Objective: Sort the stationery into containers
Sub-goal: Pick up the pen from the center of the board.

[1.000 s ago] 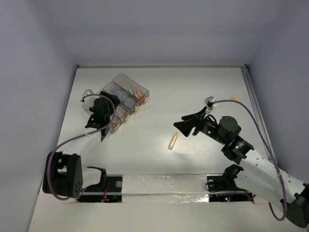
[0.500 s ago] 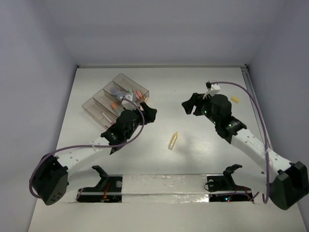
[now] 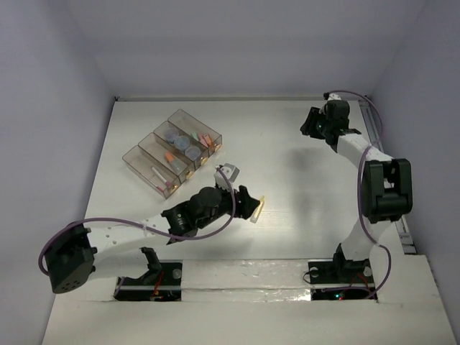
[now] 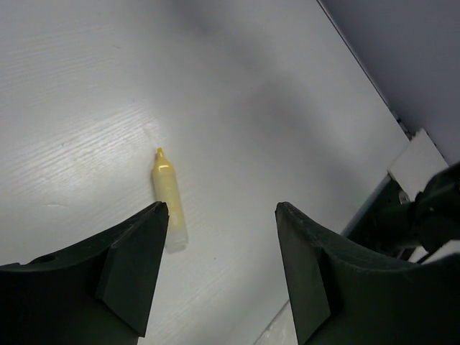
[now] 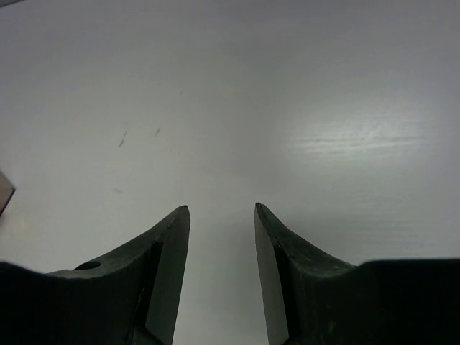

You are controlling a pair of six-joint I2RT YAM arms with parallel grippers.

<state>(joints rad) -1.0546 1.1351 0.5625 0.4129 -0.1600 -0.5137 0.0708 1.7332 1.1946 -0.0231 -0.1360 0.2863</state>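
Note:
A yellow stick lies on the white table near the middle. My left gripper is open right beside it. In the left wrist view the gripper is well above the table and the stick lies just ahead of the left fingertip, mostly outside the gap. The containers stand at the back left and hold grey-lilac rolls, pink and orange sticks and a white pen. My right gripper is open and empty at the far right back, over bare table.
The back wall runs close behind the right gripper. A rail lines the table's right edge. The right arm's upright links stand at the right. A small tan corner shows at the left edge of the right wrist view.
My left arm swung from the containers right and toward the near edge to the yellow stick. My right arm pulled away from the middle to the far right back corner.

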